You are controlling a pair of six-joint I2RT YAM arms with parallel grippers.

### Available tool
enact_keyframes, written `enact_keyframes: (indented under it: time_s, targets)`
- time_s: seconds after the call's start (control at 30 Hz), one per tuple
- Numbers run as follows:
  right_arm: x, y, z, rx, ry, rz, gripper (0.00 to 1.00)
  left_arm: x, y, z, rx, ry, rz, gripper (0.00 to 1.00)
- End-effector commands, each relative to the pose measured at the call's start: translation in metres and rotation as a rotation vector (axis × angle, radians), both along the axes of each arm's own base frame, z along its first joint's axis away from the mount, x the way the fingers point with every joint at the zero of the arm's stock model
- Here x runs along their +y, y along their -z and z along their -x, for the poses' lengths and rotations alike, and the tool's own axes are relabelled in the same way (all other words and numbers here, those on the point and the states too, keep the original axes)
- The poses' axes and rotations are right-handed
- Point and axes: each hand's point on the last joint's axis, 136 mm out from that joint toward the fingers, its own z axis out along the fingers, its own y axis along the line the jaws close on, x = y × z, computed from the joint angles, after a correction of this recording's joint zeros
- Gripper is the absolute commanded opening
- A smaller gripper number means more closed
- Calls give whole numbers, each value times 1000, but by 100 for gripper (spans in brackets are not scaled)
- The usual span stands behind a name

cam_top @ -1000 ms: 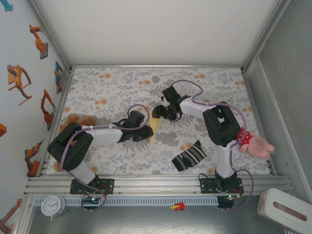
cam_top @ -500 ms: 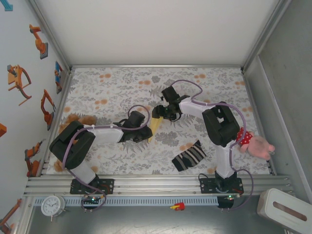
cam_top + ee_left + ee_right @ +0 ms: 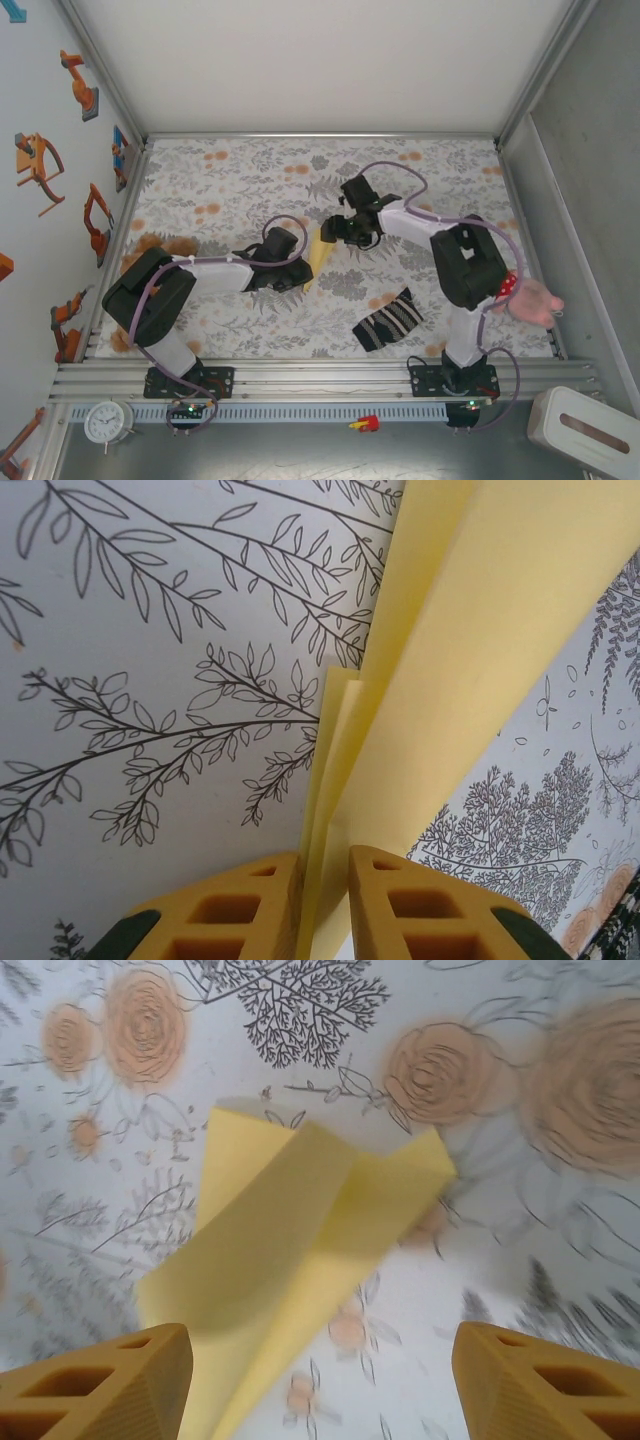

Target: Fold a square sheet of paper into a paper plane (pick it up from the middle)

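Observation:
The pale-yellow paper plane (image 3: 319,256) stands on edge at mid-table, a narrow folded dart with its wings spread upward. My left gripper (image 3: 296,274) is shut on its lower folded layers; the left wrist view has both yellow fingers (image 3: 230,910) pinching the paper plane (image 3: 480,630) at its crease. My right gripper (image 3: 337,230) hovers just beyond the plane's far end, open. In the right wrist view the gripper (image 3: 320,1370) has its fingers wide apart, with the plane (image 3: 290,1230) reaching between them and touching neither.
A black-and-white striped sock (image 3: 388,320) lies near the front, right of centre. A pink plush toy (image 3: 527,297) sits at the right edge behind the right arm. The floral tablecloth (image 3: 230,180) covers the table inside metal-framed walls.
My right gripper has drawn back a little to the right, off the plane's far end, uncovering more of the paper. The left gripper keeps its hold in place.

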Motion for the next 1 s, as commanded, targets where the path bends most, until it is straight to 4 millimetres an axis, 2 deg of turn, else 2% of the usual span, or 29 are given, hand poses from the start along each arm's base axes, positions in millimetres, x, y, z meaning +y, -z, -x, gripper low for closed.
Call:
enact_keyframes:
  time_s: [0.0, 0.07, 0.13, 0.27, 0.43, 0.6, 0.97]
  targets:
    - [-6, -39, 4, -104, -17, -47, 68, 11, 26, 14, 73, 18, -79, 22]
    - [-2, -42, 12, -104, -40, -93, 67, 12, 26, 14, 73, 17, -85, 22]
    - [8, -42, 21, -94, -78, -149, 62, 11, 27, 14, 74, 19, -84, 22]
    - [34, -39, 36, -62, -172, -221, 44, 11, 27, 14, 78, 22, -85, 22]
    - [57, -23, 36, 0, -200, -279, 22, 12, 29, 15, 82, 24, -93, 22]
    - [65, -14, 32, 18, -209, -281, 17, 12, 29, 16, 86, 25, -92, 22]
    - [62, 9, 29, 60, -188, -224, 14, 10, 31, 17, 95, 33, -91, 21]
